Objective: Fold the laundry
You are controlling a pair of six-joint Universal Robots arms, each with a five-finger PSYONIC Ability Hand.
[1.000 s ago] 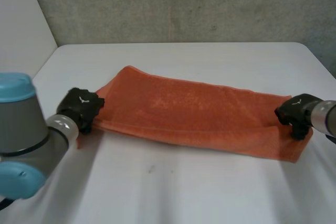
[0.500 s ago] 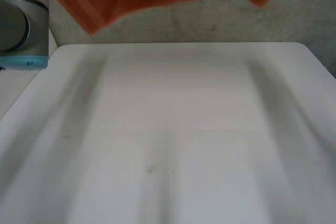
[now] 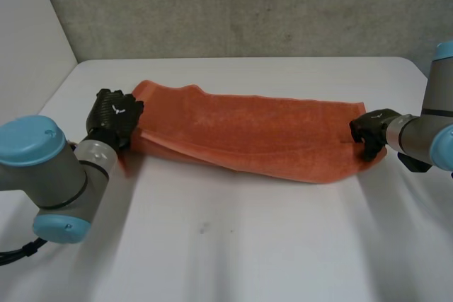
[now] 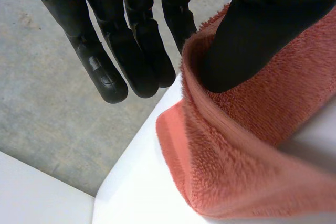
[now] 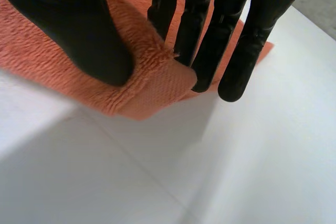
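Observation:
An orange towel (image 3: 262,136) lies as a long band across the white table (image 3: 248,245), folded lengthwise. My left hand (image 3: 115,114) is at its left end. In the left wrist view, the thumb (image 4: 252,30) presses into the towel's (image 4: 262,145) end fold, and the straight fingers (image 4: 131,35) stand just behind that edge, pinching it. My right hand (image 3: 371,132) is at the right end. There the thumb (image 5: 68,24) lies on the towel (image 5: 157,85), and the straight fingers (image 5: 210,35) close against the slightly raised corner.
The table's left edge runs close by my left hand, with a white panel beyond it. A grey wall (image 3: 248,5) stands behind the table's far edge. Bare tabletop stretches in front of the towel.
Both hands swung the towel up off the table and laid it down again. It now lies a little farther back, with the hands closer together.

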